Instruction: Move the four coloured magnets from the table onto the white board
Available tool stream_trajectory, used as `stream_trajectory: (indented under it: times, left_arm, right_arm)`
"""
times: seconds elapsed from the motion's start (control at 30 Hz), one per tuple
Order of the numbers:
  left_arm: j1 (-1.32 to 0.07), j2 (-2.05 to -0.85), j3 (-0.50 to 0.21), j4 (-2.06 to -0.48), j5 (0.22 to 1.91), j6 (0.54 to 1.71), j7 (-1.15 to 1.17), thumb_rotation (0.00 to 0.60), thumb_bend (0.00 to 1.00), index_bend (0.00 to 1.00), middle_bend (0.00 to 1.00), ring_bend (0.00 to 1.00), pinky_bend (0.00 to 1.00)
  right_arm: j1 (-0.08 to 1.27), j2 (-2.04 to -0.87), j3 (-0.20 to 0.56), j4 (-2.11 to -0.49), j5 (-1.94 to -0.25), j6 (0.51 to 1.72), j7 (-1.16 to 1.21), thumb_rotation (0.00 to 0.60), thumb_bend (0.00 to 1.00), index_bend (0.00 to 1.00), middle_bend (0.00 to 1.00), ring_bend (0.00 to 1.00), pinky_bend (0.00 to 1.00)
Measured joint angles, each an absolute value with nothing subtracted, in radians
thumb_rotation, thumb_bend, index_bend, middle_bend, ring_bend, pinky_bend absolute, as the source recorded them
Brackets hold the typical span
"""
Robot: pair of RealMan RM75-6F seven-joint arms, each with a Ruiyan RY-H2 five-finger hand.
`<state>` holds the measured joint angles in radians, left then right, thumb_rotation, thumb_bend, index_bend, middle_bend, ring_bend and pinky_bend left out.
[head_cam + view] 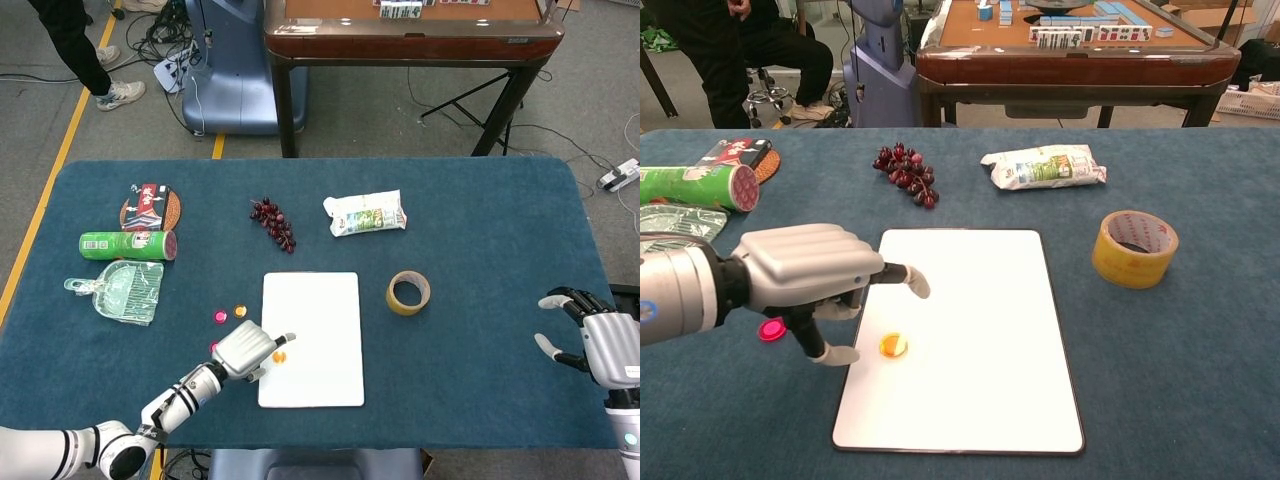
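Note:
The white board (318,320) lies flat in the middle of the blue table, also in the chest view (980,300). An orange magnet (279,355) rests on its left part (893,345), free of any fingers. My left hand (248,348) hovers at the board's left edge (805,278), one finger stretched over the board, holding nothing. On the cloth to the left lie a pink magnet (220,317), an orange magnet (240,311) and another pink magnet (771,329) beside the hand. My right hand (600,345) sits empty at the table's right edge, fingers apart.
Behind the board are a bunch of grapes (273,222) and a snack bag (365,213); to its right is a yellow tape roll (408,292). At the left are a green can (127,245), a green dustpan in a plastic wrap (120,290) and a rectangular packet on a round mat (150,208).

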<state>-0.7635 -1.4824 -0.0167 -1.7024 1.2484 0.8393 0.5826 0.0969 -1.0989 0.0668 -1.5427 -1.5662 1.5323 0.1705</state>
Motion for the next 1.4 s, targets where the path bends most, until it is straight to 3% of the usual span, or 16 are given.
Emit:
stream_trajectory:
  times: [0.17,0.33,0.77,1.4]
  left_arm:
    - [-0.746,-1.467,-0.004,-1.703,1.241,0.876,0.584,0.600,0.27,0.34,1.00,1.00,1.00]
    - [-0.739,-1.471,-0.010,-1.666,1.225,0.901,0.589,0.600,0.27,0.39,1.00,1.00,1.00]
    - [-0.782,-1.508,-0.063,-1.570,0.993,0.865,0.630,0.600,0.27,0.44,1.00,1.00,1.00]
    - [-0.818,-1.576,-0.101,-1.470,0.777,0.922,0.695,0.600,0.27,0.49,1.00,1.00,1.00]
  right_arm:
    - [0.098,-1.102,0.065,-1.544,-1.568,1.530,0.160,0.600,0.16,0.39,0.33,0.31,0.44]
    - [0.100,-1.105,0.065,-1.545,-1.565,1.521,0.151,0.600,0.16,0.39,0.34,0.31,0.44]
    - [0.102,-1.104,0.064,-1.544,-1.565,1.516,0.153,0.600,0.16,0.39,0.34,0.31,0.44]
    - [0.106,-1.108,0.060,-1.545,-1.570,1.507,0.144,0.600,0.16,0.39,0.34,0.31,0.44]
